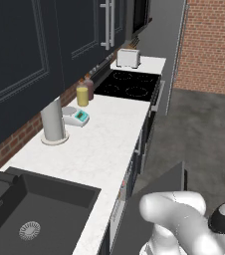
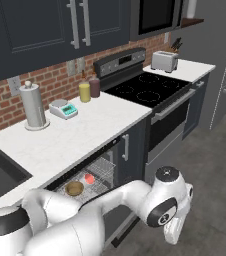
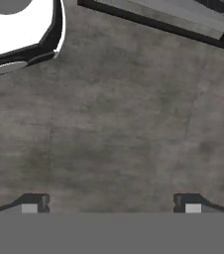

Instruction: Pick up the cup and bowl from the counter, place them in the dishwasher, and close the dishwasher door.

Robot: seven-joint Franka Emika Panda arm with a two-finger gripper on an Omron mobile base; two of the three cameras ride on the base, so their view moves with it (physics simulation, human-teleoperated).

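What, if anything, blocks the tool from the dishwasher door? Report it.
Nothing visible does. The open tool hangs low over bare floor, holding nothing, beside the lowered dishwasher door. The cup and bowl already sit in the rack, so the door looks free to swing shut.

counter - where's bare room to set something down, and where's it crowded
The widest bare patch of the counter runs from the black sink to the cooktop, along the front edge. It is crowded against the brick wall: the grey cylinder, the small scale and two jars. Past the cooktop, the toaster leaves a small strip in front.
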